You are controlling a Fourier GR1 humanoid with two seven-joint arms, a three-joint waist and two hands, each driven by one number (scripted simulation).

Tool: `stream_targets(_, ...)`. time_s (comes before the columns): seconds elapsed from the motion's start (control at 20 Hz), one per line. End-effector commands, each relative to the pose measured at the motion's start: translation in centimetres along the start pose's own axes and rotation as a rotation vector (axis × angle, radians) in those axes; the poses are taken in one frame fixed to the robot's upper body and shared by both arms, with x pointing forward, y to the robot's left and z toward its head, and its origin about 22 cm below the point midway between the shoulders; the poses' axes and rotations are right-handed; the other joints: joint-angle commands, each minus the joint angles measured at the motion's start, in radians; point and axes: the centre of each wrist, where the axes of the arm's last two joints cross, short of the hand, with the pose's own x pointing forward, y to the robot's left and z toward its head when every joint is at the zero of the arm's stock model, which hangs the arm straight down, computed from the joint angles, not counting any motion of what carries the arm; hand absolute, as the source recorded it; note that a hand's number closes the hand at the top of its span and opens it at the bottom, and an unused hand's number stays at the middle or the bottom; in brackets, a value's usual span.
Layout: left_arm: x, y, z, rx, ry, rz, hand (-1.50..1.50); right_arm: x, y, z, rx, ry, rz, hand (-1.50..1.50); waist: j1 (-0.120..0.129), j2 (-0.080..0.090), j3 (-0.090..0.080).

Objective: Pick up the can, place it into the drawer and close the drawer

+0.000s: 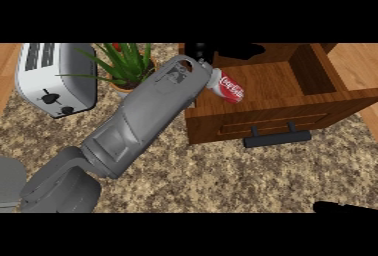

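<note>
Can, red cylindrical soda tin with white script (230, 87), lies tilted inside the open brown wooden drawer (325, 102), at its left end, about 1 o'clock from picture centre. Left to right: white two-slot toaster with black knobs (55, 75) at 10 o'clock; green spiky plant in a terracotta pot (127, 65) at 11 o'clock, just beside the toaster; long grey left forearm (140, 125) runs from 8 o'clock up to 12 o'clock, crossing the speckled beige granite counter (221, 175). Left hand (199, 52), black, shows just above the can at 12 o'clock, mostly hidden by the wrist, cannot tell finger state or whether it touches the can. Drawer front carries a black bar handle (277, 137). Right hand (343, 207) only a black sliver at 5 o'clock, fingers not readable.
</note>
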Motion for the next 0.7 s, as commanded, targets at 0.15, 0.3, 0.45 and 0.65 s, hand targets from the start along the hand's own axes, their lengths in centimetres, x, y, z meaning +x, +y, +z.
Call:
stream_targets(0.15, -0.2, -0.1, 0.5, 0.015, -0.020, 0.083, -1.50, 1.1, 0.2, -0.4, 0.052, -0.071, 0.178, -1.50, 0.027, -0.008, 0.000)
stream_targets(0.3, 1.4, -0.8, 0.8, 0.022, -0.030, 0.081, -1.50, 1.2, 0.7, -1.3, 0.068, -0.076, 0.309, -1.50, 0.049, -0.017, -0.001)
stream_targets(0.45, 3.1, -0.9, 0.3, 0.037, -0.040, 0.088, -1.50, 0.7, 2.4, -2.2, 0.123, -0.068, 0.443, -1.50, 0.063, -0.015, -0.001)
stream_targets(0.65, 1.7, -0.6, 0.2, 0.016, -0.038, 0.071, -1.50, -1.4, 3.2, -4.5, 0.159, -0.046, 0.581, -1.50, 0.096, -0.015, -0.001)
